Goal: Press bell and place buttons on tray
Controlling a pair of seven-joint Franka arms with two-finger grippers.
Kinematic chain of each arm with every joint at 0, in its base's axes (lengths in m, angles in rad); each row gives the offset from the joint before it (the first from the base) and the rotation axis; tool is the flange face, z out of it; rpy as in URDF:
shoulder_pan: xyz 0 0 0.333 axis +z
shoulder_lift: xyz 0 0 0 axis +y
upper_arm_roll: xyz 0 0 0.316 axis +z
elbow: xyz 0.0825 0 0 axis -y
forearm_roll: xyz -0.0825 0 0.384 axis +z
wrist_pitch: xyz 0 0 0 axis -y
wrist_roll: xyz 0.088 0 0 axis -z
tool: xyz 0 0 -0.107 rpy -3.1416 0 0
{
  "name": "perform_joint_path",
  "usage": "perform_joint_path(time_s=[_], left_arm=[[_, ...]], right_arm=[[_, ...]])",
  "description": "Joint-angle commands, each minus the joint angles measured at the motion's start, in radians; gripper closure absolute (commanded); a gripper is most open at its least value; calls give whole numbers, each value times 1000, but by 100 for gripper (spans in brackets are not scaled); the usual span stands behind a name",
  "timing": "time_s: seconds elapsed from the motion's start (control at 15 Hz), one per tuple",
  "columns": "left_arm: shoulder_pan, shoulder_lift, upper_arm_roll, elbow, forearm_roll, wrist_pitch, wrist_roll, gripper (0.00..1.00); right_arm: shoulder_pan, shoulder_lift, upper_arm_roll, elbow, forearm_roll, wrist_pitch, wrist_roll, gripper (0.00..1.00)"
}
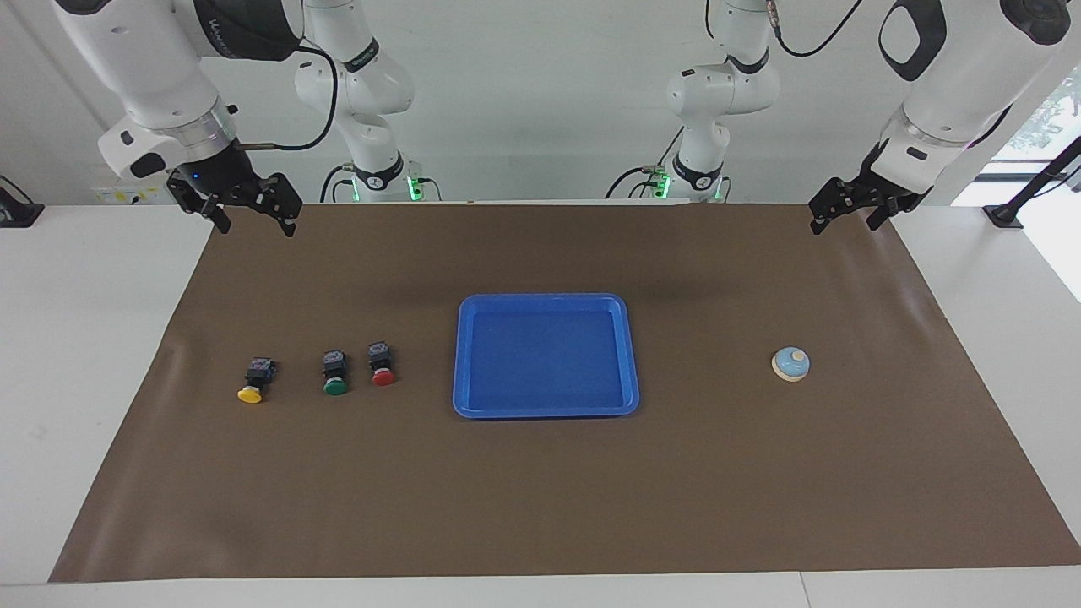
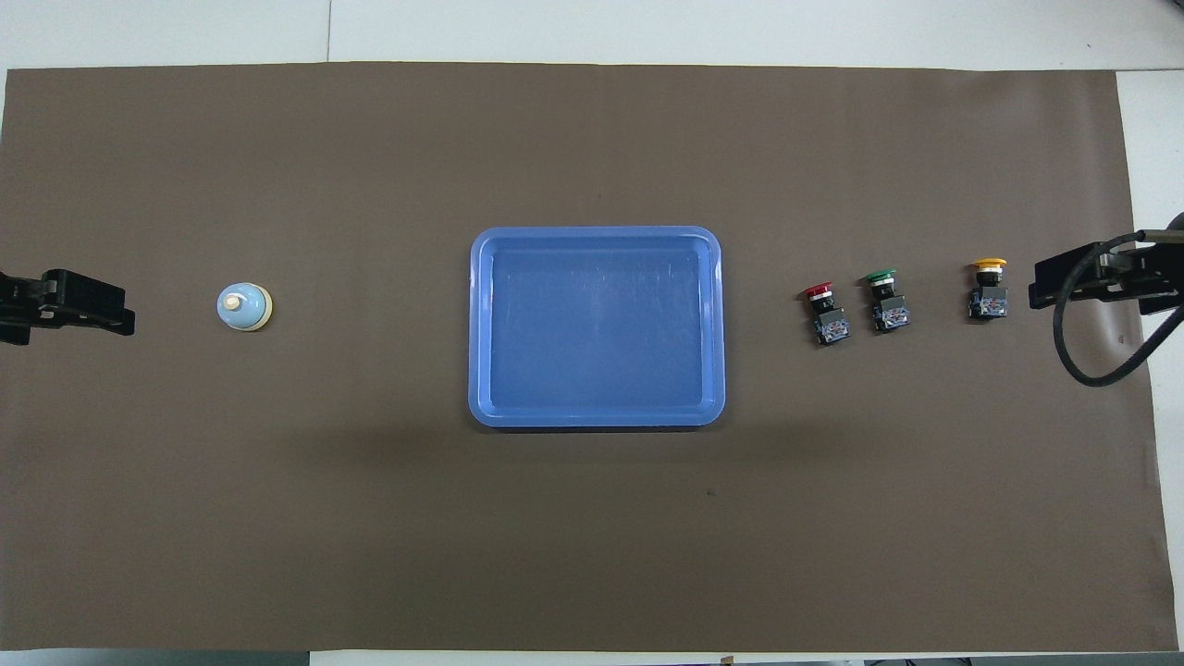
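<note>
From my remote seat I see the shallow rectangular bright-blue plastic tray (image 1: 467,355) in the middle of the brown mat (image 1: 540,507), with nothing in it. Its long axis runs along the table, from one arm's end to the other.

Toward the right arm's end lie the three small push-button switches, in one row and apart from each other. The red-capped button (image 1: 382,365) is nearest to the tray, the green-capped button (image 1: 334,374) is just beside it, and the yellow-capped button (image 1: 255,380) is a little more apart, closest to the mat edge. Each one lies on its side (not standing): the black blocky body points toward the robots and the round cap points away from them, so the long axis of each goes across the table. The yellow one is slightly turned compared with the other two.

Toward the left arm's end sits the small round light-blue bell (image 1: 791,364) with cream rim, upright, its cream knob on top, well apart from the tray.

The right gripper (image 1: 253,215) hangs over the mat corner at its own end, fingers spread wide, holding nothing. The left gripper (image 1: 846,214) hangs over its own mat corner, also spread wide and holding nothing. Both arms wait.
</note>
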Motion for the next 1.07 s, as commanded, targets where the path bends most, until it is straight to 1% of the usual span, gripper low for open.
perform_joint_path(time_s=[0.0,0.47,0.53,0.6,0.67,0.73,0.8,0.87,1.0], left_arm=[[3,-8,-1,-1,18,5,-5,0],[5,-8,-1,1,18,6,-10,0],[5,-8,-1,-1,18,26,-8,0],[7,-9,-1,-18,18,76,3,0],[7,-14,-1,-36,18,119,0,28],[8,-17,-1,-39,18,130,-10,71],[10,-18,-1,-45,18,129,-13,97],[20,-23,1,-55,18,126,-11,100],[33,-32,1,-75,18,140,-1,100]], right_arm=[[-13,-24,7,-25,14,-4,-20,0],[-13,-24,7,-25,14,-4,-20,0],[-13,-24,7,-25,14,-6,-20,0],[-13,-24,7,-26,14,-6,-20,0],[-13,-24,7,-25,14,-4,-20,0],[-13,-24,7,-25,14,-4,-20,0],[-13,-24,7,-25,14,-4,-20,0],[-13,-24,7,-25,14,-6,-20,0],[-13,-24,7,-25,14,-4,-20,0]])
